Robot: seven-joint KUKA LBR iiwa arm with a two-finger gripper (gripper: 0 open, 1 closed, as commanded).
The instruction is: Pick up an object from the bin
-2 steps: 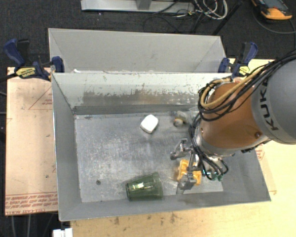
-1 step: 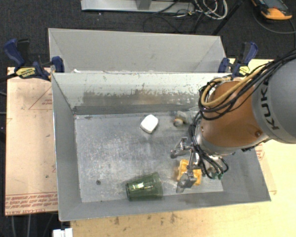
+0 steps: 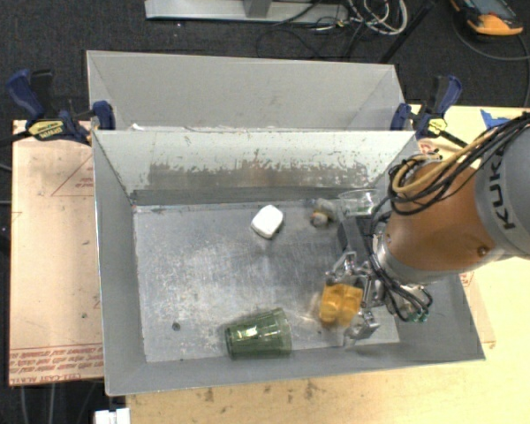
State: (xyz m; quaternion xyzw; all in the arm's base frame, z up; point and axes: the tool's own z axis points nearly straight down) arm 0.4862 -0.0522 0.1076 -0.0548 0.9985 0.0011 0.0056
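Front right corner of the bin (image 3: 194, 263): gripper (image 3: 354, 298) straddling a small amber plastic piece (image 3: 337, 306)
Jaws look apart, not pinching yet, so closing off-centre could squirt it toward the tipped green cup (image 3: 258, 335).

Cup (image 3: 258, 336) before block (image 3: 267, 222) in bin (image 3: 159, 263)

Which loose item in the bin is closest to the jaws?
The small translucent yellow plastic piece, right at the jaws; the green plastic cup and white block lie farther off.
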